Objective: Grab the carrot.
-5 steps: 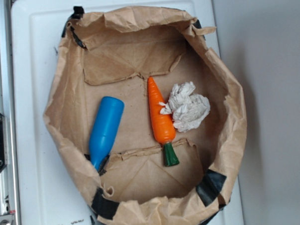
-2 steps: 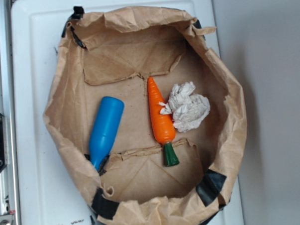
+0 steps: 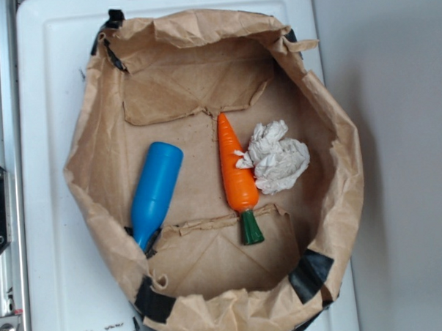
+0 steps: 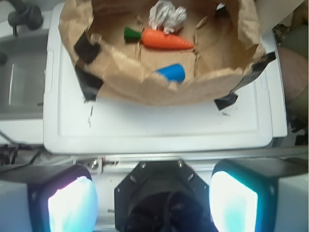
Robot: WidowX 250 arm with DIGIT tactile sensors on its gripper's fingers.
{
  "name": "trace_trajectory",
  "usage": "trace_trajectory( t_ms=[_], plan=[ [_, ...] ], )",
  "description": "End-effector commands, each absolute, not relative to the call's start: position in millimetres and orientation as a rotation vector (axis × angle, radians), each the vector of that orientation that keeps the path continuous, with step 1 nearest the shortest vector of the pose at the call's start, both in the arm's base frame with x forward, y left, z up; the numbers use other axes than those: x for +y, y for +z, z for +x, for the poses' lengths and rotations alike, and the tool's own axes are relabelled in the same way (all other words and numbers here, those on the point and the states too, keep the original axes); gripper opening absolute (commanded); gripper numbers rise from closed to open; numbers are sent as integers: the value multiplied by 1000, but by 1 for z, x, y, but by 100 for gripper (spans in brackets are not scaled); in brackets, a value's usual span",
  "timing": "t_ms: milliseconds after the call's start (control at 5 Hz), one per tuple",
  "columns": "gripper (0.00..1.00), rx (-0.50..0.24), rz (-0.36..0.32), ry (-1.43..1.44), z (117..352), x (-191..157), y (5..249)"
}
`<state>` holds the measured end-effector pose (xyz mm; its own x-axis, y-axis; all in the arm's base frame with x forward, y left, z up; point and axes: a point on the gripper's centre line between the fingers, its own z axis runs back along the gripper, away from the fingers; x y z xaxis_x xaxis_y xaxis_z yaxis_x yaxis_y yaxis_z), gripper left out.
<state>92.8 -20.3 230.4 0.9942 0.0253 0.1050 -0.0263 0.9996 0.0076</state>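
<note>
The orange carrot [image 3: 236,173] with a dark green stem lies in the middle of a rolled-down brown paper bag [image 3: 96,163], tip pointing away from the stem toward the far flap. It also shows in the wrist view [image 4: 164,38], lying across the bag. My gripper [image 4: 152,200] is open and empty, its two pale pads [image 4: 72,205] wide apart at the bottom of the wrist view, well short of the bag and above the robot base. The gripper does not show in the exterior view.
A blue plastic bottle [image 3: 155,192] lies left of the carrot. A crumpled white paper wad [image 3: 277,159] touches the carrot's right side. The bag sits on a white tray-like surface [image 3: 51,217]. Black tape [image 3: 310,273] patches the bag's rim.
</note>
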Motion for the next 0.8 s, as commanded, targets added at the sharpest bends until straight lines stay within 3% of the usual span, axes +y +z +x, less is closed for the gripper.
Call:
trace_trajectory(
  t_ms=[0, 400, 600],
  plan=[
    [100, -117, 7, 24, 95, -22, 234],
    [100, -117, 7, 24, 95, -22, 234],
    [100, -133, -37, -12, 107, -18, 231]
  ],
)
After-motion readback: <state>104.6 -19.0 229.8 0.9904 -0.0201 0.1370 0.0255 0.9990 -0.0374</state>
